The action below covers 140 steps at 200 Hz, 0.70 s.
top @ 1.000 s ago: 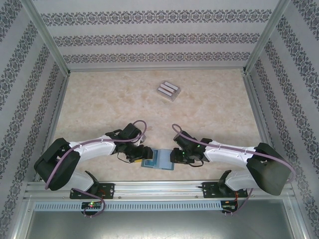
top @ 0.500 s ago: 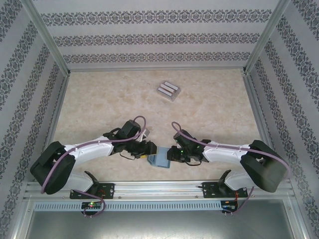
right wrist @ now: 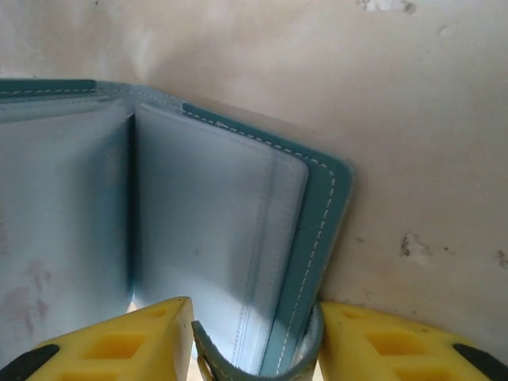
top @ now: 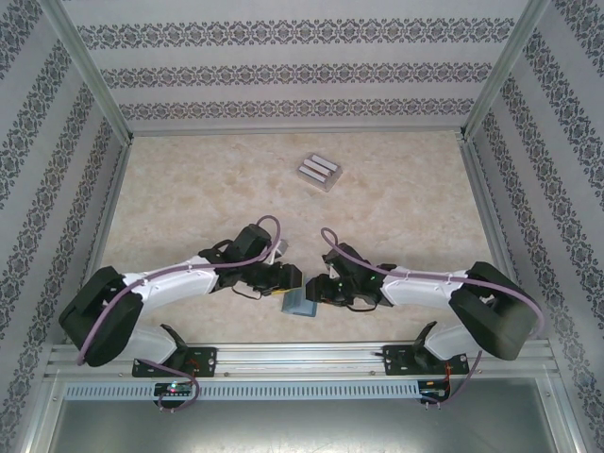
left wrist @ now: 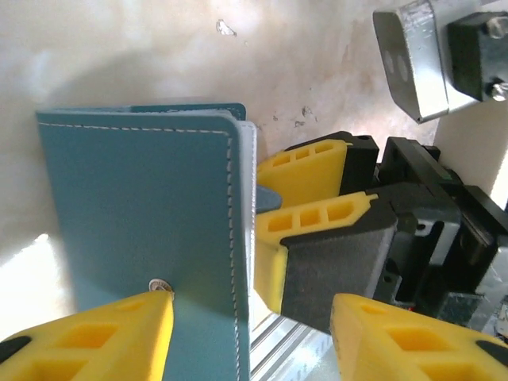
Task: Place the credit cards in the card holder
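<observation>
The teal card holder [top: 300,304] rests on the table near the front edge, between both grippers. In the left wrist view its stitched outer cover [left wrist: 143,230] with a metal snap stands partly between the fingers of my left gripper [left wrist: 252,305], which is open. The right gripper's yellow fingers [left wrist: 313,218] are parted at its far edge. In the right wrist view the pale blue-grey inner pockets [right wrist: 206,238] face me, and my right gripper [right wrist: 254,317] is opening around the cover edge and the curled snap tab. The grey-silver credit cards [top: 318,173] lie together at the back middle.
The beige marbled table [top: 189,198] is boxed in by patterned walls and aluminium posts. An aluminium rail [top: 302,357] runs along the near edge, just below the wallet. Both arms [top: 179,278] [top: 425,283] reach inward and nearly meet at the centre front.
The wallet lay flat and open near the rail. Now it is still on the table and half folded, and both grippers have drawn closer together and slightly away from the near edge.
</observation>
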### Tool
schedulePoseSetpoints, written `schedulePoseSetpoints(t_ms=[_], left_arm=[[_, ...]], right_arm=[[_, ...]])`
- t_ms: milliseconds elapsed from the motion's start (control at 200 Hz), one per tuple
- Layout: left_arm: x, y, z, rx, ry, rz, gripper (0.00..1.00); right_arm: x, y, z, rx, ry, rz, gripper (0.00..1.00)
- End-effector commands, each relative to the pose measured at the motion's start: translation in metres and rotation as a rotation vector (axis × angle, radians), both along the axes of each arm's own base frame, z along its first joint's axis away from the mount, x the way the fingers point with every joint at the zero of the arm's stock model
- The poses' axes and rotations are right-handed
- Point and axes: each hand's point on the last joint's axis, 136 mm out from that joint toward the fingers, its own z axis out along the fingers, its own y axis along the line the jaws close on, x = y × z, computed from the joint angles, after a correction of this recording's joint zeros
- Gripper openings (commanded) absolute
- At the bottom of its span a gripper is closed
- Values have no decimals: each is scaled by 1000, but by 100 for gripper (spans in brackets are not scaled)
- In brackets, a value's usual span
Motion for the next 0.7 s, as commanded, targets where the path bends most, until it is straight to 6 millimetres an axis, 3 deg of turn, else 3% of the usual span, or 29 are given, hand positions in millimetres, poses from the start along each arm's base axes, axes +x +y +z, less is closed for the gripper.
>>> schedulePoseSetpoints(t_ms=[0,260,385,450,565,694], left_arm=[[4,-10,0,15,-23,-21,52],[6,-5,-18,92,-1,-17,45],[6,-5,-28,106,15,-9,42],[6,-5,-33,110,25,-6,37],[7,0,-41,146,35,15,30],[9,1,-39,152,33,23,20]], right_arm=[[19,0,12,7,-136,-29,47],[12,-44,10,-156,-180,-79,48],[10,-52,11,-178,-189,-86,48],[9,-46,15,-153,-201,-56,48],[7,-17,34,-74,-269,63,51],[6,-2,28,-82,-251,109,51]])
